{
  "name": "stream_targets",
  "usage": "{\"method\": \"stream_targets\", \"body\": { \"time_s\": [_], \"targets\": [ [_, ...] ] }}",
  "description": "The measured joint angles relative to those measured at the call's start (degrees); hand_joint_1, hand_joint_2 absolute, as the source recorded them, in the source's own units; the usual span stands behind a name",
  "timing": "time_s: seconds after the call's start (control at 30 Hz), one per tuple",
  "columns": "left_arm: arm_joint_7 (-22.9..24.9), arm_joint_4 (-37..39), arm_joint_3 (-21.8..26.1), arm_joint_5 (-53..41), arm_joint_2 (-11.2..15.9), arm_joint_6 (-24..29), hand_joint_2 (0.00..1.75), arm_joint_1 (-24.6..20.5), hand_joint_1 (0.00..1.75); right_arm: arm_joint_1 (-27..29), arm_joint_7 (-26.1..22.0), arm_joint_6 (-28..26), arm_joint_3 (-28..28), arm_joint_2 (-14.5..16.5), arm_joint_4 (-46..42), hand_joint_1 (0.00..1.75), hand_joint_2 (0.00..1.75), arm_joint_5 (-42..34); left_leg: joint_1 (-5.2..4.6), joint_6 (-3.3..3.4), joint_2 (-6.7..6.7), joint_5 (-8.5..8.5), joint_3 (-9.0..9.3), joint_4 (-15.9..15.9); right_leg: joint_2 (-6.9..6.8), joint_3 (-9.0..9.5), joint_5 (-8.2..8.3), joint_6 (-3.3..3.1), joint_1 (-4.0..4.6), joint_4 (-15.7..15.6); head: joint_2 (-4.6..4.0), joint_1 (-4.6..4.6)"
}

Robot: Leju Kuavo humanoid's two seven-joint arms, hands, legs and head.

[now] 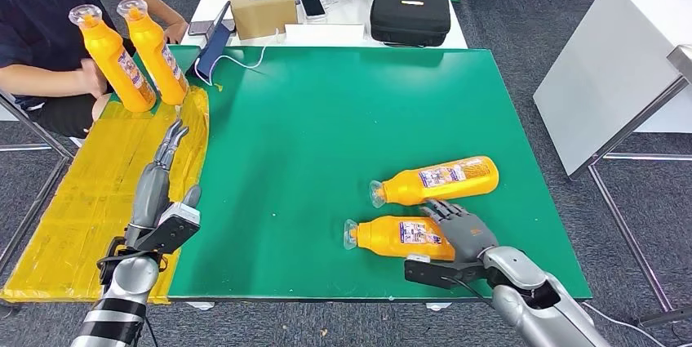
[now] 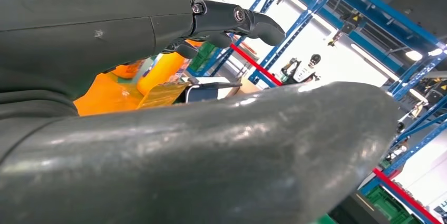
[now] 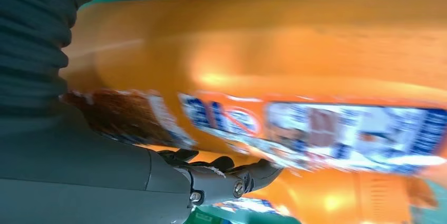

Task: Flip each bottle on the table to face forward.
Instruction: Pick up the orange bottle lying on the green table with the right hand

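Two orange bottles lie on their sides on the green table [image 1: 326, 118], caps pointing left. My right hand [image 1: 463, 231] lies over the base end of the near bottle [image 1: 392, 235], its fingers [image 3: 232, 176] reaching down between that bottle [image 3: 274, 50] and the far bottle [image 1: 436, 180]. Labels on both bottles face up. Two more orange bottles [image 1: 114, 57] [image 1: 157, 53] stand upright at the far left. My left hand [image 1: 159, 180] hovers open over the yellow mat [image 1: 90, 192], fingers [image 2: 237, 21] stretched toward the upright pair [image 2: 161, 71].
A person [image 1: 41, 20] sits at the far left corner with hands close to the upright bottles. Behind the green table, a white table holds a cardboard box [image 1: 259, 0], phones and a black case [image 1: 410, 14]. Another white table [image 1: 620, 61] stands to the right.
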Motion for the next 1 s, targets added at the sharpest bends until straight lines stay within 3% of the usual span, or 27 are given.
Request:
{"method": "stream_targets", "body": {
  "time_s": [0.23, 0.43, 0.47, 0.57, 0.6, 1.0],
  "targets": [
    [0.00, -0.07, 0.13, 0.02, 0.10, 0.16, 0.00, 0.73, 0.00, 1.43, 0.24, -0.50, -0.54, -1.94, -2.75, 0.00, 1.75, -0.49, 0.00, 0.01, -0.04, 0.01, -0.02, 0.00, -0.05, 0.06, 0.00, 0.01, 0.00, 0.00, 0.00, -0.01],
    [-0.29, -1.97, 1.67, 0.01, 0.26, 0.20, 0.00, 3.29, 0.00, 5.96, -0.14, -2.26, -4.05, -3.01, -8.68, 0.00, 1.75, -0.32, -0.01, 0.01, -0.06, 0.01, -0.20, 0.00, -0.09, -0.10, -0.01, 0.02, 0.00, 0.01, 0.00, -0.01],
    [-0.44, -2.20, 1.92, -0.01, 0.28, 0.00, 0.00, 3.56, 0.00, 6.66, -0.23, -1.84, -4.71, -3.34, -9.61, 0.15, 1.75, -0.46, -0.01, 0.01, -0.07, 0.01, -0.23, 0.00, -0.10, -0.14, -0.01, 0.03, 0.00, 0.01, 0.00, -0.02],
    [-0.76, -2.37, 2.39, -0.05, 0.29, -0.62, 0.00, 3.71, 0.00, 7.84, -0.45, -0.33, -6.01, -4.01, -10.66, 1.46, 1.75, -0.44, 0.00, 0.00, -0.06, 0.00, -0.27, 0.00, -0.10, -0.21, -0.02, 0.03, 0.01, 0.01, 0.00, -0.01],
    [-0.82, -2.36, 2.44, -0.06, 0.28, -0.73, 0.00, 3.60, 0.00, 8.05, -0.56, -0.01, -6.16, -4.08, -10.65, 1.75, 1.75, -0.29, 0.00, 0.00, -0.05, 0.00, -0.27, 0.00, -0.10, -0.22, -0.02, 0.03, 0.01, 0.01, 0.00, -0.01],
    [-0.98, 0.45, 1.02, 0.64, -0.09, -0.78, 0.00, -0.35, 0.00, 6.32, -0.81, 0.54, -4.50, -1.96, -4.28, 1.75, 1.75, 1.74, 0.03, -0.05, 0.32, -0.10, 0.05, -0.01, 0.16, -0.37, 0.00, -0.15, 0.03, -0.02, 0.00, 0.01]
  ]
}}
